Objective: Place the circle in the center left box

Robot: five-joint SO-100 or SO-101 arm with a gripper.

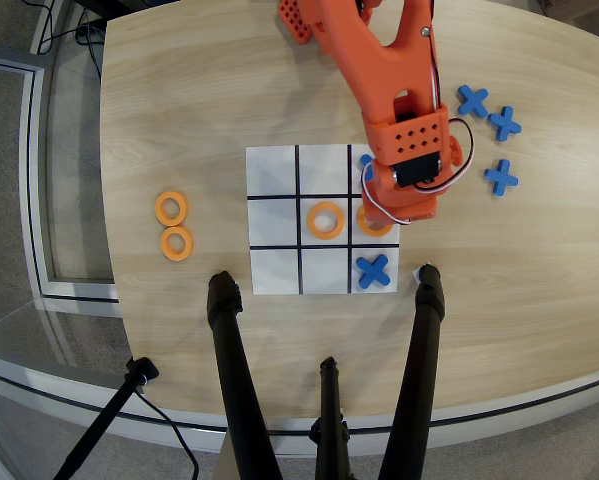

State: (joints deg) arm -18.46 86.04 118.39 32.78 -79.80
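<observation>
Overhead view, taking the white grid board [274, 170] as landmark: two orange rings [171, 208] lie left of it on the wooden table [179, 100]. Another ring [326, 220] fills its middle cell. The circle [372, 222] lies in the center right box [375, 224], under the gripper [384, 205], grip unclear. Three blue crosses [501, 177] lie right of it.

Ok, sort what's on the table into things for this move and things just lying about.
For the job:
- orange ring under the claw
- middle-row right cell

Lying about:
- centre-cell ring
- two rings off the board
- blue cross on the board
- three crosses off it
</observation>
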